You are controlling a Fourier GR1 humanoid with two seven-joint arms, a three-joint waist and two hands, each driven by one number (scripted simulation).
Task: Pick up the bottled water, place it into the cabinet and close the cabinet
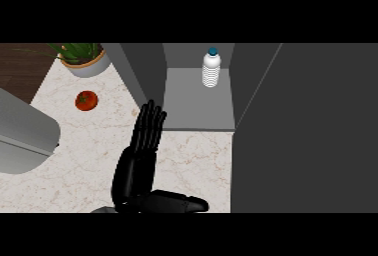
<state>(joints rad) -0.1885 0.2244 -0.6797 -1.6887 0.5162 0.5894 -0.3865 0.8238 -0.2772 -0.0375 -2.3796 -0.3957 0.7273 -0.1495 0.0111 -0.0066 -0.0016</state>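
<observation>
The bottled water (212, 68) stands upright on the grey shelf of the open cabinet (198, 107), toward the shelf's back edge, its blue cap on top, and nothing touches it. The cabinet's dark door (306, 130) stands to the right of the opening, and its left wall rises just beside the hand. One black hand (140, 155) shows over the marble bench (88, 145), fingers (150, 125) straight and close together, their tips at the shelf's front left corner, the thumb folded out low near the bench's front edge. Which hand it is cannot be told. A tomato (86, 100) lies toward the bench's back left, near a potted plant (85, 59) at the back edge. A grey appliance (22, 135) sits at the left edge.
</observation>
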